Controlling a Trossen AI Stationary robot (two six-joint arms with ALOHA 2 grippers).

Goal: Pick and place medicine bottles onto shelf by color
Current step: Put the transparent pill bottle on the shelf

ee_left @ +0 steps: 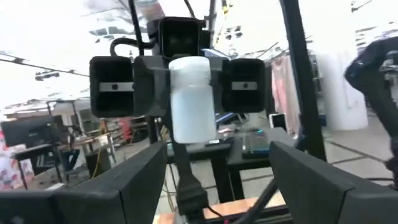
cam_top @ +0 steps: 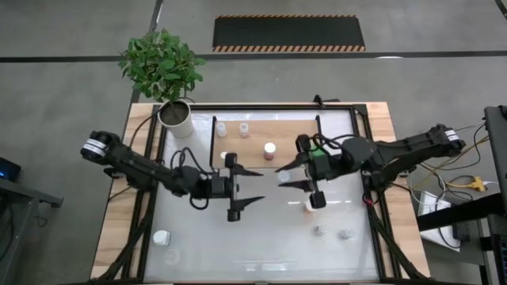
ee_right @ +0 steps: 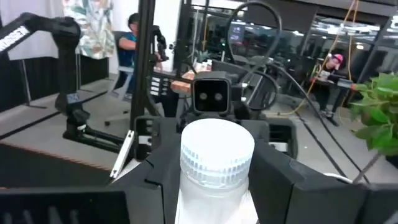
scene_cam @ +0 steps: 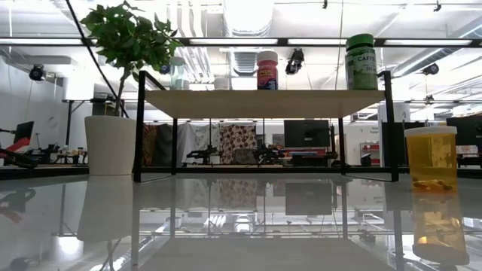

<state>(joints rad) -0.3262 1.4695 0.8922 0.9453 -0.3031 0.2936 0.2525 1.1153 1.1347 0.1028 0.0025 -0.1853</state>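
Here the right gripper (cam_top: 285, 174) clasps a white bottle (ee_right: 216, 167); the left gripper (cam_top: 253, 187) gapes, released. An orange bottle (scene_cam: 430, 158) with pills stands on the glossy table (scene_cam: 241, 226).

Robotics lab: monitors (scene_cam: 305, 132), seated people (ee_right: 129, 43), cables.
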